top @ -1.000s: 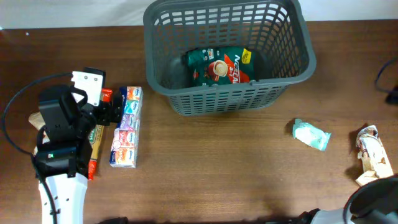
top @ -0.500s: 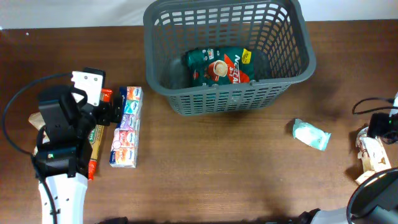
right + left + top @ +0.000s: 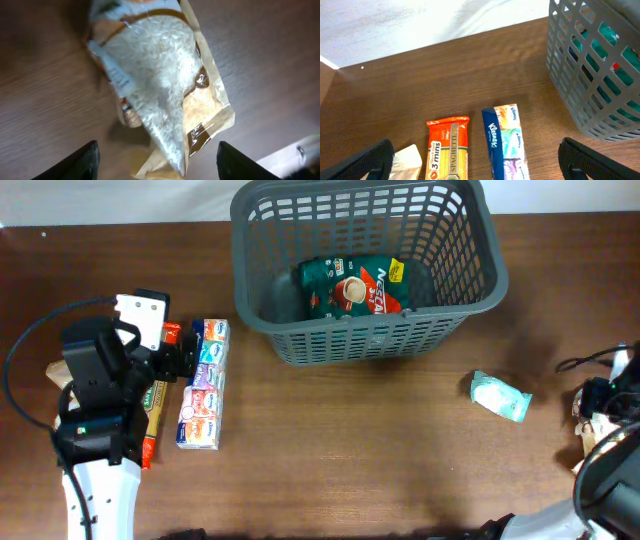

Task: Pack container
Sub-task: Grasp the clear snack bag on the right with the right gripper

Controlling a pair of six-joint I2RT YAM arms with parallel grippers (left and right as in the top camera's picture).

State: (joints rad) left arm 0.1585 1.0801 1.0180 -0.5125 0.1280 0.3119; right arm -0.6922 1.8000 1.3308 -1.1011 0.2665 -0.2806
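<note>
The right gripper (image 3: 159, 159) has arrived above the rice packet (image 3: 155, 85), jaws wide. The left gripper (image 3: 482, 161) stays wide open.

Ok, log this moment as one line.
basket: one green packet inside | left gripper: open above spaghetti, tissues | right gripper: open above rice bag

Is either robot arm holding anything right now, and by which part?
Nothing is held. The left tool hangs open above the spaghetti pack and tissue pack; the right tool is open over the rice bag, without gripping it.
</note>
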